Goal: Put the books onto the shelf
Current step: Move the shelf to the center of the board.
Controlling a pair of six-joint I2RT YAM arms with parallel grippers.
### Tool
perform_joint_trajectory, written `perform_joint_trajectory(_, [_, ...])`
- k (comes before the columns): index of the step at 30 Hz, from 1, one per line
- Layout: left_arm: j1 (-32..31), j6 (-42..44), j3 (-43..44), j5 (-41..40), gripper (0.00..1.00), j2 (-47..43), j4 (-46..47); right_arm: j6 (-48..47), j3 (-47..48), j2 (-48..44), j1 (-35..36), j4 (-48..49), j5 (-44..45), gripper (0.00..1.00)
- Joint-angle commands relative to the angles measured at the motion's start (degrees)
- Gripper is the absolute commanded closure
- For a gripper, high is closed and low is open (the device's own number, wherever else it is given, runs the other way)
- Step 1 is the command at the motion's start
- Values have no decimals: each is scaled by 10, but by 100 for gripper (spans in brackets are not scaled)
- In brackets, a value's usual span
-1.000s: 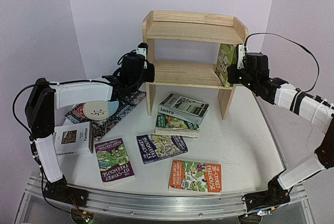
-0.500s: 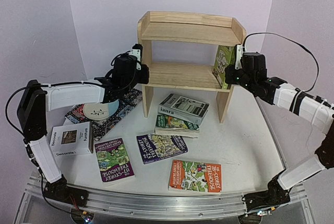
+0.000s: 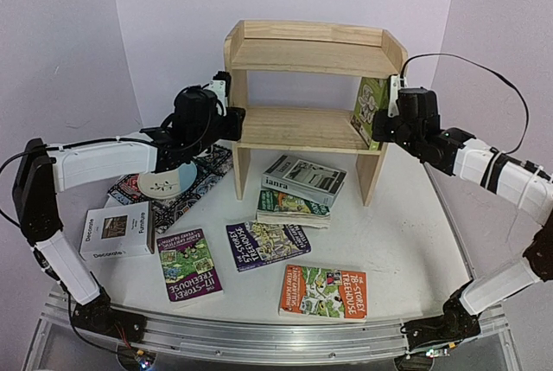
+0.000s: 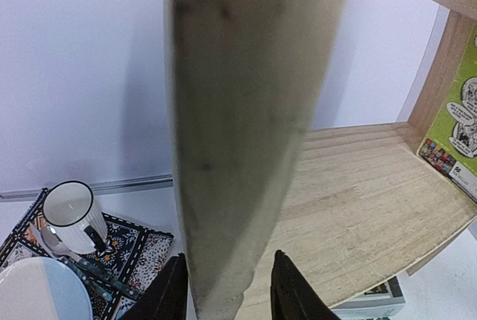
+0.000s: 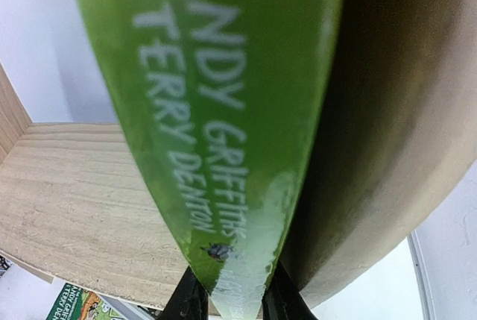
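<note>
The left gripper is letting go: in its wrist view its fingers are standing on either side of the near edge of the left side panel of the small two-tier shelf of pale unfinished pine, with a sliver of gap showing on one side, so it looks slack rather than clamped. That suggests the repositioning of the shelf is ending and the left arm is becoming free for a book. The right gripper is pinching the spine of the light green paperback, which is standing upright at the right end of the lower tier, against the right side panel. The other books are lying on the table: the grey-white "ianra" book on the green paperback, the purple paperback, the dark purple paperback, the orange paperback and the thick white "Decorate" book. Compared with a second ago, the shelf is sitting further left and turned slightly, the left arm's elbow has swung outward, and the right gripper has followed with its book; the loose books have not moved.
</note>
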Motion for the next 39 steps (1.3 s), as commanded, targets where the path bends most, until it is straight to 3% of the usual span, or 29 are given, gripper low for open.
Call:
perform_joint_trajectory(1, [-14, -15, 2, 55, 55, -34, 34, 5, 3, -28, -7, -8, 50, 79])
perform_joint_trajectory(5, [-15, -22, -1, 57, 47, -42, 34, 15, 1, -30, -6, -11, 51, 67])
perform_joint_trajectory(7, [-15, -25, -7, 57, 43, -50, 34, 19, -1, -33, -7, -11, 51, 56])
perform_joint_trajectory(11, [-14, -32, -25, 56, 39, -68, 34, 24, -7, -42, -7, -14, 47, 47])
perform_joint_trajectory(17, [-14, -36, -54, 44, 33, -95, 34, 24, -13, -49, -6, -17, 49, 38])
perform_joint_trajectory(24, [-15, -41, -79, 42, 33, -120, 35, 41, -4, -44, -7, -26, 35, 42])
perform_joint_trajectory(25, [-14, -41, -82, 42, 33, -126, 34, 44, -4, -44, -7, -28, 36, 39])
perform_joint_trajectory(28, [-14, -44, -97, 43, 32, -141, 34, 51, -2, -48, -7, -40, 37, 19])
perform_joint_trajectory(32, [-14, -53, -123, 55, 32, -170, 33, 62, -17, -64, -6, -48, 25, 5])
perform_joint_trajectory(39, [-14, -85, -202, 83, 27, -245, 27, 74, -50, -111, -7, -85, -14, 2])
